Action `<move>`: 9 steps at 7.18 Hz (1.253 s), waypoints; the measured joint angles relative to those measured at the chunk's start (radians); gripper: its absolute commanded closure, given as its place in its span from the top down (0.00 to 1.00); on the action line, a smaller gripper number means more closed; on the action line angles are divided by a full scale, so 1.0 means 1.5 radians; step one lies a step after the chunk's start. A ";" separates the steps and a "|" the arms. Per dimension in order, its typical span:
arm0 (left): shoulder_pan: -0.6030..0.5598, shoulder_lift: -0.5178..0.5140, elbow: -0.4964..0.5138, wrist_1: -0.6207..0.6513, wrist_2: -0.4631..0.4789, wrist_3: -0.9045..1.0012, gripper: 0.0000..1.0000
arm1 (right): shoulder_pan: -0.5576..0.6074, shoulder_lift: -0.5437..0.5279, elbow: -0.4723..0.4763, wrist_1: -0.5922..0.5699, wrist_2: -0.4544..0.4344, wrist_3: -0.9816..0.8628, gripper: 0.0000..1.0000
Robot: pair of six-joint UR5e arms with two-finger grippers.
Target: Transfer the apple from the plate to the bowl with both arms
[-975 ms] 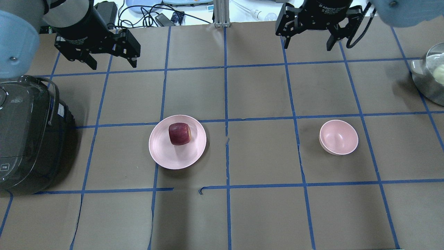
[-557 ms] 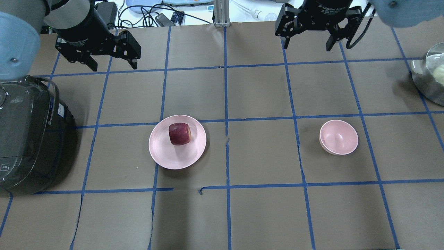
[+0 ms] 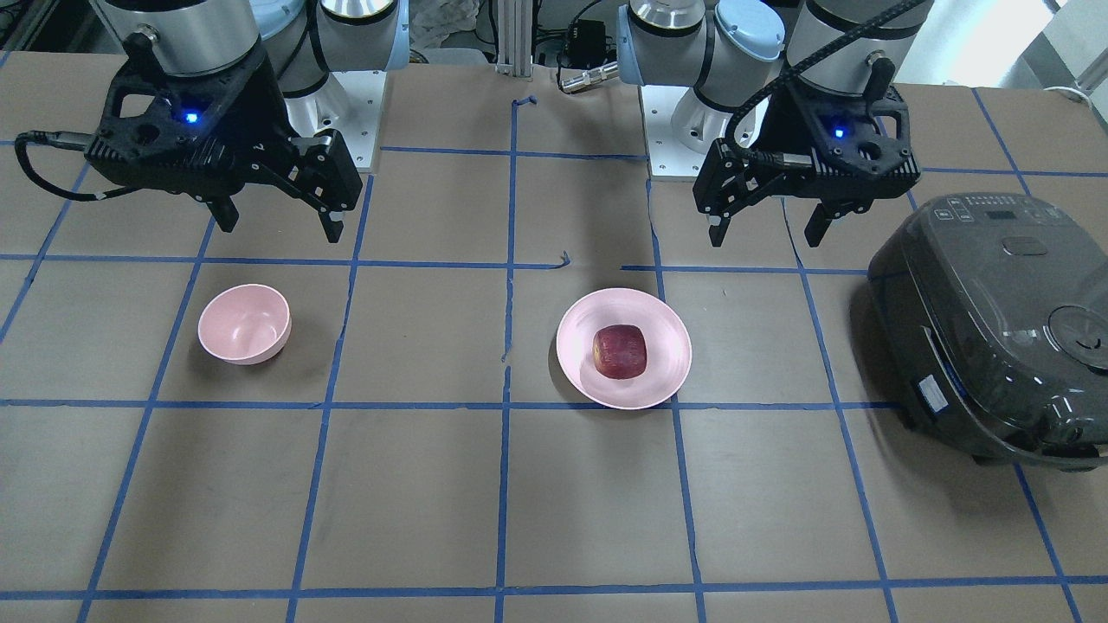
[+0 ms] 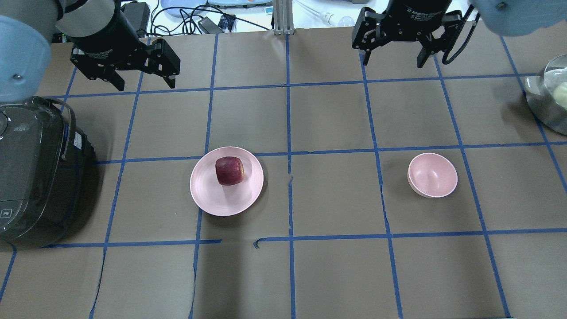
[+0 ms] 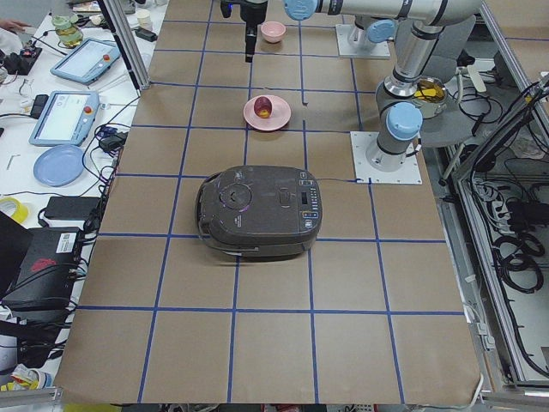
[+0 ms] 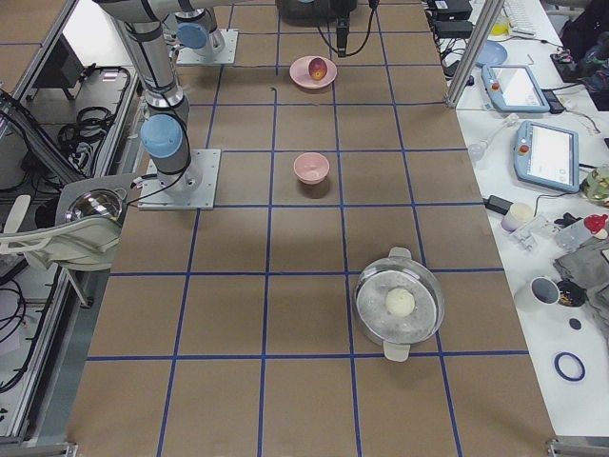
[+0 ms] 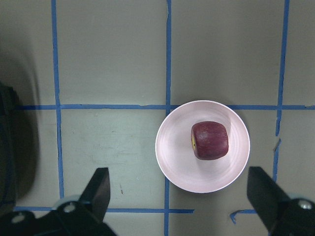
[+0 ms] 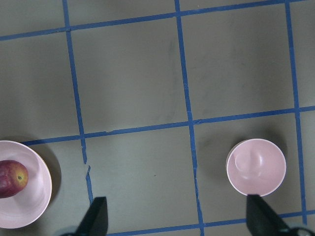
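Note:
The dark red apple [image 4: 229, 170] lies on the wide pink plate [image 4: 208, 195], left of the table's middle; both also show in the front view, apple [image 3: 620, 351] on plate [image 3: 580, 363], and in the left wrist view, apple [image 7: 210, 140] on plate [image 7: 172, 152]. The small deep pink bowl [image 4: 432, 174] stands empty to the right. My left gripper [image 4: 144, 84] hangs open high above the table, beyond the plate. My right gripper [image 4: 392, 57] hangs open high beyond the bowl [image 8: 256, 167].
A dark rice cooker [image 4: 35, 173] stands at the table's left edge, close to the left arm. A steel pot [image 4: 549, 97] with a pale round thing inside sits at the right edge. Cables and tablets lie beyond the far edge.
Neither gripper has moved. Apple, plate and bowl have not moved.

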 measured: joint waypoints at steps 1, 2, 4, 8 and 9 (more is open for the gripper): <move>0.000 0.000 0.000 0.000 0.000 0.001 1.00 | -0.001 0.000 0.000 0.001 -0.001 -0.001 1.00; 0.000 0.001 0.000 0.000 0.000 0.001 1.00 | -0.002 0.000 0.000 0.001 -0.001 -0.002 1.00; 0.000 0.000 0.000 0.000 -0.001 -0.001 1.00 | -0.005 0.001 0.000 0.001 -0.001 -0.004 1.00; -0.016 -0.040 -0.068 0.082 -0.009 -0.066 1.00 | -0.119 -0.004 0.101 -0.032 -0.012 -0.124 1.00; -0.030 -0.055 -0.119 0.135 -0.028 -0.090 1.00 | -0.169 -0.003 0.145 -0.041 -0.012 -0.164 1.00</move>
